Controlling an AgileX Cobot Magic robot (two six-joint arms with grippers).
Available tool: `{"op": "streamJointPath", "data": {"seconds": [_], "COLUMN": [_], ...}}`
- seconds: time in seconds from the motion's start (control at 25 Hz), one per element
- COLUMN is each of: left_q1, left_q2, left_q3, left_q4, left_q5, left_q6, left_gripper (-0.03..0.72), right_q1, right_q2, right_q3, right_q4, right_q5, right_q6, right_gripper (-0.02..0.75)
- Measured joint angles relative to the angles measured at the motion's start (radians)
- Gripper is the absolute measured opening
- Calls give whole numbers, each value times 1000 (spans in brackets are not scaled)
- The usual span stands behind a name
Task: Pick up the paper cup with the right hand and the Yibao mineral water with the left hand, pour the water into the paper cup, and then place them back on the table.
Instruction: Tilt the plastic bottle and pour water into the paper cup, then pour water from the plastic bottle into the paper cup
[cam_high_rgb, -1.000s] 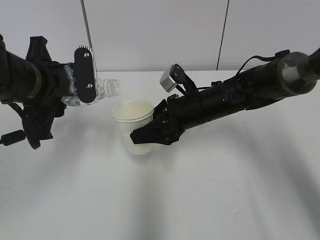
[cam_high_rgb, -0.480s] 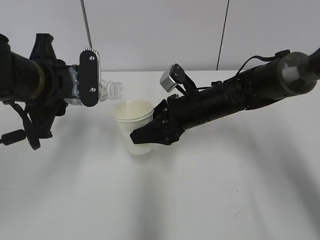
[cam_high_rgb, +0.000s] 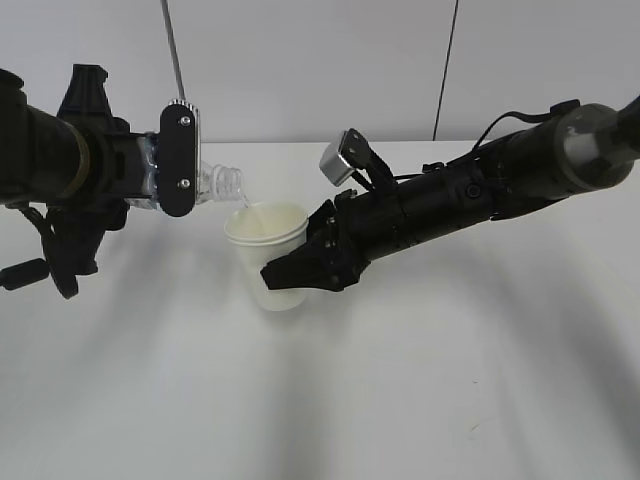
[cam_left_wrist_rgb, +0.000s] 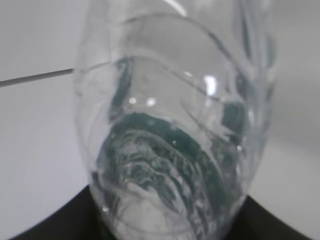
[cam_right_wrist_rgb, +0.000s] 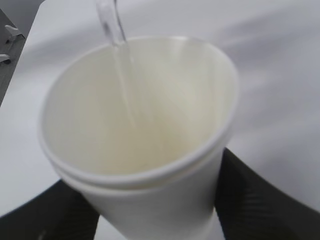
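My right gripper is shut on the cream-white paper cup and holds it upright at mid-table; the cup fills the right wrist view. My left gripper is shut on the clear Yibao mineral water bottle, tipped almost sideways with its open mouth just above the cup's left rim. A thin stream of water runs from the mouth into the cup. The bottle's base fills the left wrist view, green label showing through.
The white table spreads around both arms, with a small dark scuff at the front right. A grey wall with a thin dark cable stands behind.
The left gripper has tipped the bottle further, bringing its mouth nearer the cup's rim; water now runs into the cup. The right arm and cup have not moved.
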Motion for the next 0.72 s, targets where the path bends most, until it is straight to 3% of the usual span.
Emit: {"op": "streamJointPath", "data": {"seconds": [0.72], "left_q1": [0], "left_q2": [1], "left_q3": [0], "left_q4": [75], "left_q5": [29], "left_q6": [0], "left_gripper": [341], "right_q1": [0], "right_q2": [0], "right_q3": [0], "right_q4": [-6], "right_q5": [0], "right_q6": [0], "right_gripper": [500]}}
